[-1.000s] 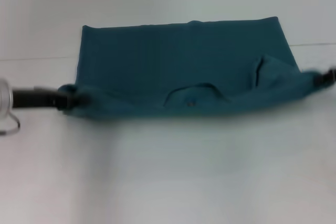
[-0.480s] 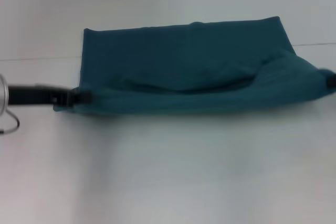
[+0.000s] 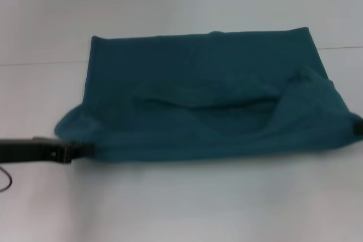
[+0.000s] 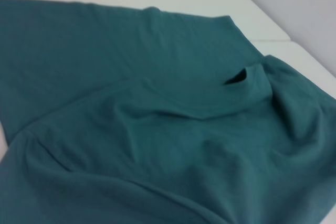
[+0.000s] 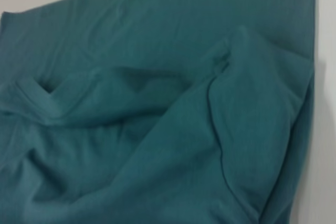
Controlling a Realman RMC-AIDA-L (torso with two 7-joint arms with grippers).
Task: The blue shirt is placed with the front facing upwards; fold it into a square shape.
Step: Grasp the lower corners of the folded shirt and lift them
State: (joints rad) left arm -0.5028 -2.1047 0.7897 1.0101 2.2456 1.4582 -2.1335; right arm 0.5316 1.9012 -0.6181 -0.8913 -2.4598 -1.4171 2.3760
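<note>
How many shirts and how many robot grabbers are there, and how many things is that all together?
Blue shirt: 1
Robot grippers: 2, the left gripper and the right gripper, one at each near corner of the shirt
Total: 3

Bare table point(image 3: 187, 208) surrounds the blue shirt point(image 3: 198, 94); nothing obstructs.

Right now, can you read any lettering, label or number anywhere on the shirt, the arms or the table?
None can be read.
The blue shirt: plain teal cloth in all three views, no lettering or label showing.
Left gripper at the shirt's near left corner: dark, no readable marking.
Right gripper at the picture's right edge: only a dark sliver shows, nothing legible.
The white table: no text or signs.
</note>
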